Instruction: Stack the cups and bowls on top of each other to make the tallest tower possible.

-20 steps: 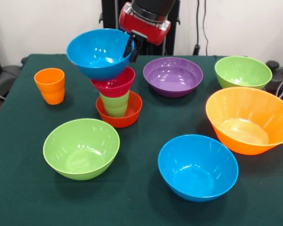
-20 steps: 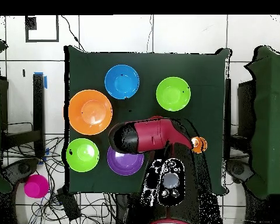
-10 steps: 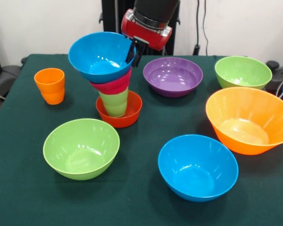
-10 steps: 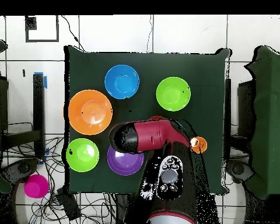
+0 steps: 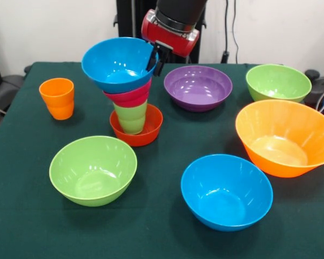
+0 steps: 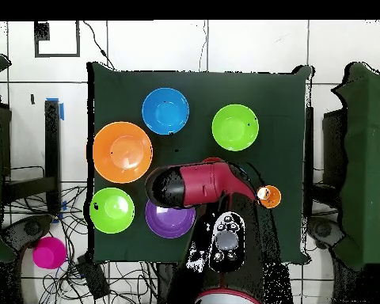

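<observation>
Covered in dark green cloth: the desk [image 5: 21,216]. Largest of all, the big orange bowl [image 5: 285,137], well to the right of the tower [image 5: 128,91] in the front view, standing flat on the cloth. In front of the tower and to its right, nearest the camera: a loose blue bowl [image 5: 225,191]. Just in front of the tower and a little to its left: a lime green bowl [image 5: 93,169]. Right of the tower, near it: the purple bowl [image 5: 197,87]. Further right again, beyond the purple one: a 2nd lime green bowl [image 5: 278,82].

Topping the tower and leaning left: a blue bowl [image 5: 119,63], resting on a pink bowl [image 5: 130,97], over a light green cup [image 5: 130,117] standing in a small red-orange bowl [image 5: 137,128] on the cloth. 4 pieces in all.

At the top bowl's right rim: the end effector [image 5: 153,58], dark fingers [image 5: 158,63] closed over that rim, 1 inside, 1 outside. Above it, the red and black arm [image 5: 170,27].

Left of the tower, standing apart and upright: the orange cup [image 5: 57,97].
</observation>
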Controlling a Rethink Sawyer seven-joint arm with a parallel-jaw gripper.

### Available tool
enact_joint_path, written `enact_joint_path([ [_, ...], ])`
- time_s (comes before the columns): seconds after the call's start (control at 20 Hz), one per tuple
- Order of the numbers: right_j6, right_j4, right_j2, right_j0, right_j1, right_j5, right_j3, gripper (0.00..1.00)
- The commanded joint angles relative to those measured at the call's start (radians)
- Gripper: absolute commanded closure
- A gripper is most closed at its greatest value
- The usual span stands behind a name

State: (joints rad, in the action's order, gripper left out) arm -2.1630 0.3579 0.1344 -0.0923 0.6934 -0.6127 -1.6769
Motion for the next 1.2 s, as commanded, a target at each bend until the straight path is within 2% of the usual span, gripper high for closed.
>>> enact_joint_path([
  [0.05, -0.146, -0.053, -0.054, 0.030, -0.022, 0.059, 0.009, 1.00],
  [0.5, -0.120, -0.100, -0.089, 0.015, -0.035, 0.074, 0.026, 1.00],
  [1.2, -0.128, -0.122, -0.072, 0.033, -0.046, 0.095, 0.030, 1.00],
])
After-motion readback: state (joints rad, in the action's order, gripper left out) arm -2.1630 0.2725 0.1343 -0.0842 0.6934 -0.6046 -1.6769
